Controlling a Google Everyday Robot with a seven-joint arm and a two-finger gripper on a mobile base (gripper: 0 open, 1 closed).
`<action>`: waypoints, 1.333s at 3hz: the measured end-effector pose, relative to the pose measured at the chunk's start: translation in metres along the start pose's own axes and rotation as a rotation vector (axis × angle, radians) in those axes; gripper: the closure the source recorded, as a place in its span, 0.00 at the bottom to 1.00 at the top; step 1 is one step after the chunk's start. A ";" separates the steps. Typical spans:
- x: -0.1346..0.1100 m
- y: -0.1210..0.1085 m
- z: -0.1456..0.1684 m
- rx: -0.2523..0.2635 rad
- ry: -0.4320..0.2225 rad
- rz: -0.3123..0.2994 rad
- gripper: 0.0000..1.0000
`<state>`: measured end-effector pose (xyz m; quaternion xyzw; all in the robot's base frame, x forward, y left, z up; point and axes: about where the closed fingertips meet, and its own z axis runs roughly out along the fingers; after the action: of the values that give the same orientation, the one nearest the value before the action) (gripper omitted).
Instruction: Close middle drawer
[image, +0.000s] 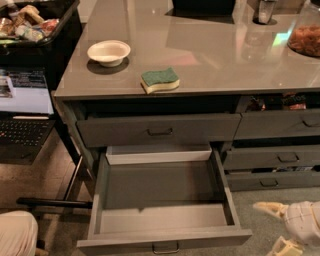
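The middle drawer (161, 187) is pulled far out below the counter, showing its deep, empty grey box. Its flat front (200, 240) is at the bottom of the view, with a small metal bar handle (165, 248) at its centre. My gripper (275, 228) is at the lower right, to the right of the drawer's front corner and apart from it. Its pale fingers (267, 209) are spread open and hold nothing.
The top drawer (159, 129) above is shut. Narrower grey drawers (280, 157) stand in the right column. On the counter (225, 60) are a white bowl (108, 52) and a green sponge (159, 80). A laptop (22, 107) sits at the left.
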<state>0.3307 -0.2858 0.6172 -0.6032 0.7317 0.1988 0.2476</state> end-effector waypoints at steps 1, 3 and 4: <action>0.036 0.016 0.031 -0.050 -0.015 0.038 0.41; 0.088 0.021 0.114 -0.137 -0.024 0.071 0.88; 0.103 0.015 0.152 -0.164 -0.021 0.072 1.00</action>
<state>0.3192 -0.2738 0.4340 -0.5927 0.7316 0.2730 0.1976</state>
